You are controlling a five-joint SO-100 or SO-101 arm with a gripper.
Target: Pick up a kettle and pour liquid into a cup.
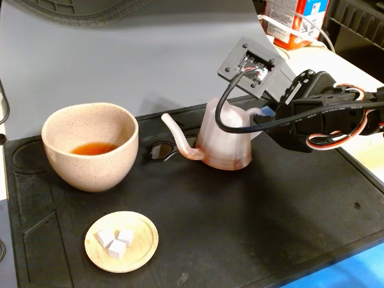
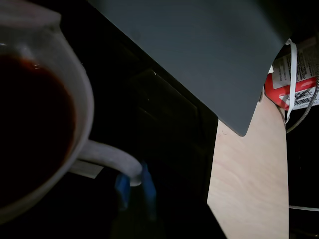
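Observation:
The pink ridged kettle point(image 1: 225, 141) stands upright on the black mat, its thin spout point(image 1: 177, 135) pointing left toward the cup point(image 1: 90, 150). The speckled beige cup holds a shallow pool of reddish-brown liquid point(image 1: 93, 148). My gripper point(image 1: 264, 117) reaches in from the right at the kettle's handle. In the wrist view the kettle point(image 2: 75, 89) fills the left side, with dark liquid point(image 2: 30, 124) inside. Its pale loop handle point(image 2: 109, 157) runs down between my blue-tipped fingers point(image 2: 147, 189), and the gripper point(image 2: 134, 191) looks shut on it.
A small wooden saucer point(image 1: 122, 241) with three white cubes lies in front of the cup. The black mat point(image 1: 240, 228) covers the work area. A grey board stands behind it, a red and white carton point(image 1: 294, 21) sits at the back right, and pale tabletop point(image 2: 249, 174) lies beyond the mat.

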